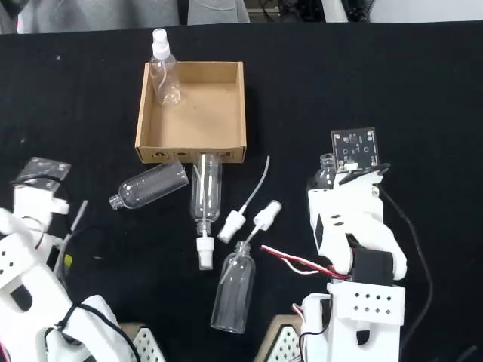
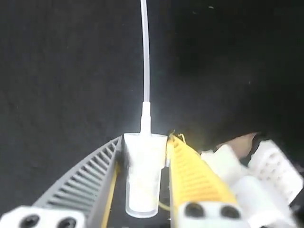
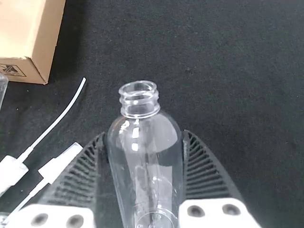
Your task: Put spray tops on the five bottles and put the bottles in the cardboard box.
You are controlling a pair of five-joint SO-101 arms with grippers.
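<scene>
My left gripper (image 2: 145, 140) is shut on a white spray top (image 2: 142, 175) whose thin tube (image 2: 145, 52) points away over the black table; it sits at the table's left (image 1: 66, 243). On the right side of the table my right gripper (image 3: 145, 137) is shut on a clear bottle (image 3: 142, 142) with an uncapped neck (image 1: 326, 167). The cardboard box (image 1: 230, 113) holds one bottle with a spray top (image 1: 164, 72) in its far left corner. Three bottles lie in front of the box: one uncapped (image 1: 149, 185), one with a white top at its neck (image 1: 206, 196), one uncapped (image 1: 234, 283).
Two loose spray tops (image 1: 232, 224) (image 1: 267, 215) with long tubes lie between the middle bottles and the right arm; they also appear in the right wrist view (image 3: 57, 164). The box corner (image 3: 28, 38) lies off to one side beyond the held bottle.
</scene>
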